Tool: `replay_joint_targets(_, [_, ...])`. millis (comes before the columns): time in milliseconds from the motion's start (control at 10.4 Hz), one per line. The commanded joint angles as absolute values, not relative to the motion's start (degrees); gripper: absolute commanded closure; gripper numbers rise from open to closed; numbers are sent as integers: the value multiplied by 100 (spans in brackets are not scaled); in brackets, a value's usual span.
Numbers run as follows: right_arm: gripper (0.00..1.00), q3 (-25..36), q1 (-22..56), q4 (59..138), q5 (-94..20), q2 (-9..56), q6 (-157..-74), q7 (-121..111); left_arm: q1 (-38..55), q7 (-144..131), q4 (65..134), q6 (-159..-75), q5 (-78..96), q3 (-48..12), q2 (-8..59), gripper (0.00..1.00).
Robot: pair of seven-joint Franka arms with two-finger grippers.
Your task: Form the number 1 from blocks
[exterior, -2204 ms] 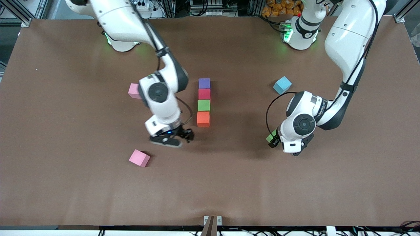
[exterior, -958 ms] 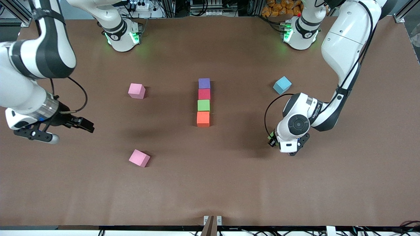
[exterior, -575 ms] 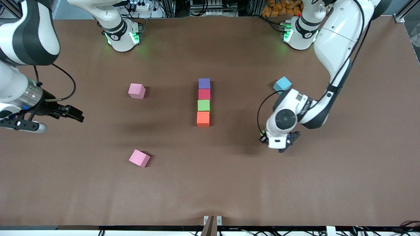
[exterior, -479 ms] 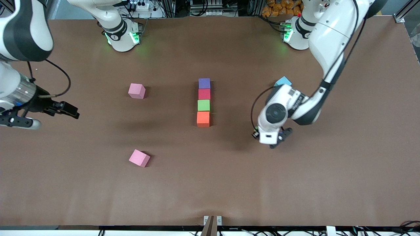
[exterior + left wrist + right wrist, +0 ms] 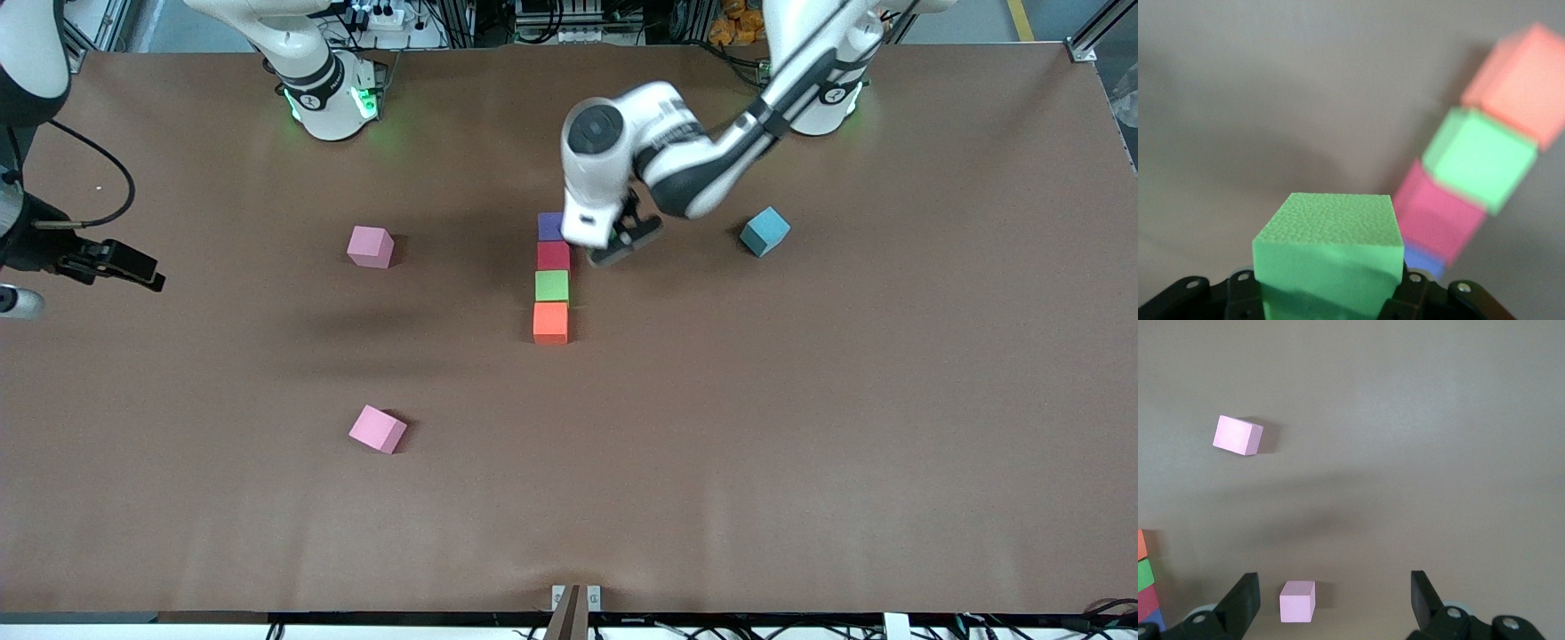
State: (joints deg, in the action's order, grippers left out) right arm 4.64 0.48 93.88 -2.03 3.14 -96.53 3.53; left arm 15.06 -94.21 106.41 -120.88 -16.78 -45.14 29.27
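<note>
Last green cube carried to the top of the column of blocks.

Front view: the left end effector [image 5: 613, 242], upper centre, hangs beside the purple cube [image 5: 549, 226], which heads the red cube [image 5: 553, 256], green cube [image 5: 552, 286] and orange cube [image 5: 550, 322].
Left wrist view: it grips a second green cube [image 5: 1327, 257]; the next move probably needs placing it against the purple one.
Right wrist view: the right end effector [image 5: 1331, 600] waits, wide open.
</note>
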Motion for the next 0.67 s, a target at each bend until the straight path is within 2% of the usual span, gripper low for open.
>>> replay_joint_targets(0, [0,343,-175,9229,-132,299,-9527,238,2062,-9633,10601,-12059,-1775,-4693,3171,100])
replay_joint_targets(192, [0,378,-176,8984,16,343,-9388,-86,2494,-9380,10415,-12155,-1933,-4685,3689,100])
replay_joint_targets(575, [0,378,-105,8833,176,360,-9220,-9,2689,-8799,10415,-12321,-1942,-4685,3972,100])
